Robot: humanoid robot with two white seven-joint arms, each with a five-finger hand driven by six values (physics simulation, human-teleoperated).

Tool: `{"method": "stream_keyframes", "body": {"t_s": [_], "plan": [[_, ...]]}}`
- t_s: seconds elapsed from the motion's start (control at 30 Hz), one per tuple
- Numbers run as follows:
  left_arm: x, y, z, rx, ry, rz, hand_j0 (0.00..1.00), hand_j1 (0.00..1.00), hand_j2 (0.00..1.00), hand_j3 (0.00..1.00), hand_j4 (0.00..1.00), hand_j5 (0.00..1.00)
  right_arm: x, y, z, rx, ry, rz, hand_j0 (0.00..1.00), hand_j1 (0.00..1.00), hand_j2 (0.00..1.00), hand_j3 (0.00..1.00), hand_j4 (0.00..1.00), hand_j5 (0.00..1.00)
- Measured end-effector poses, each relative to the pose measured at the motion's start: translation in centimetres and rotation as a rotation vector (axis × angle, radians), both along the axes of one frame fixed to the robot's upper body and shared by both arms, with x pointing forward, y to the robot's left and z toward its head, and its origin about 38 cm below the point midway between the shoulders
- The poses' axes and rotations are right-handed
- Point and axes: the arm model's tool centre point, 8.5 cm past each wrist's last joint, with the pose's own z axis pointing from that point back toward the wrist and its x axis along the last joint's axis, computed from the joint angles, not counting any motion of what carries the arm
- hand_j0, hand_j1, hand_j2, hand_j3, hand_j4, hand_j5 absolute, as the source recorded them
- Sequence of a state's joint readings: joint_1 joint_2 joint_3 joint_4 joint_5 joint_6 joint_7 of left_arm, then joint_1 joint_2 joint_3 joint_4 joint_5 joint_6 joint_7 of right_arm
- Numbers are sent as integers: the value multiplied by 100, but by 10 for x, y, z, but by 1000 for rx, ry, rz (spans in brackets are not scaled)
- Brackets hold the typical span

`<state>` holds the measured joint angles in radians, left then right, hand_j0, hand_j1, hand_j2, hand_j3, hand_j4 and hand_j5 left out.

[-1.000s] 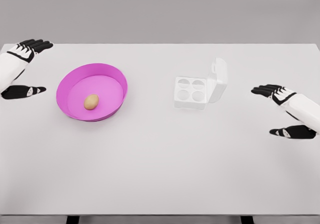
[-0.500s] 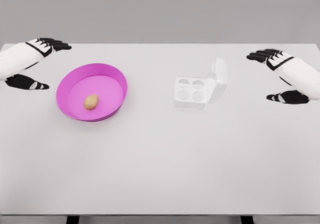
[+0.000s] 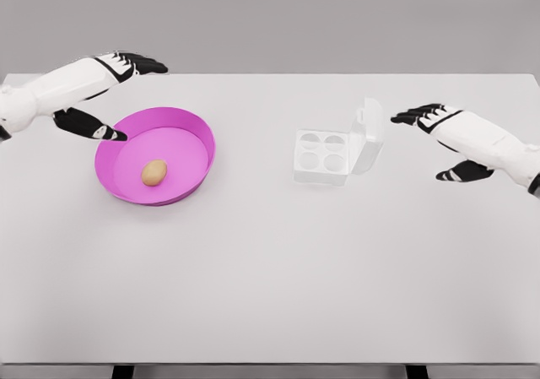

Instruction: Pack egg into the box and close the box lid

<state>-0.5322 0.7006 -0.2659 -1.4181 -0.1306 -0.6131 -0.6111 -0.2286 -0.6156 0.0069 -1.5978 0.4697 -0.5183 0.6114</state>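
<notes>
A brown egg point(image 3: 153, 172) lies inside a shallow magenta bowl point(image 3: 198, 134) on the left of the white table point(image 3: 270, 269). A white egg box point(image 3: 322, 156) with round cups sits right of centre, its lid point(image 3: 369, 134) standing open on the right side. My left hand point(image 3: 118, 92) hovers open over the bowl's upper left rim, above and left of the egg. On the other side my right hand point(image 3: 439, 138) is open, spread just right of the lid without touching it.
The table's far edge runs close behind both hands, and its front edge lies along the bottom of the view. A plain grey wall fills the background.
Both hands have moved inward. The left one swung right toward the bowl's rim; the right one rose from the table's right side and came left toward the box lid.
</notes>
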Motion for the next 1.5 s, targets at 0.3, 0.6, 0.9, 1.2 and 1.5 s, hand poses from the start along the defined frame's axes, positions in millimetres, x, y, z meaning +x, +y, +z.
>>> {"method": "stream_keyframes", "body": {"t_s": [0.3, 0.6, 0.9, 1.2, 1.5], "plan": [[6, -6, -44, 36, 130, -8, 98, 98, 98, 98, 98, 98, 13, -32, -7, -24, 48, -70, 100, 100, 100, 100, 100, 100], [7, -10, -58, 32, 187, -23, 97, 97, 97, 97, 97, 97, 11, -44, -7, -53, 63, -83, 100, 100, 100, 100, 100, 100], [8, -19, -61, -13, 257, -77, 97, 97, 97, 97, 97, 97, 5, -54, -9, -76, 60, -61, 100, 100, 100, 100, 100, 100], [13, -16, -56, -48, 305, -47, 97, 97, 97, 97, 97, 97, -13, -46, -10, -90, 44, -15, 100, 100, 100, 100, 100, 100], [13, -13, -69, -34, 394, -1, 97, 97, 97, 97, 97, 97, -20, -41, 8, -87, -17, -4, 100, 100, 100, 100, 100, 100]]}}
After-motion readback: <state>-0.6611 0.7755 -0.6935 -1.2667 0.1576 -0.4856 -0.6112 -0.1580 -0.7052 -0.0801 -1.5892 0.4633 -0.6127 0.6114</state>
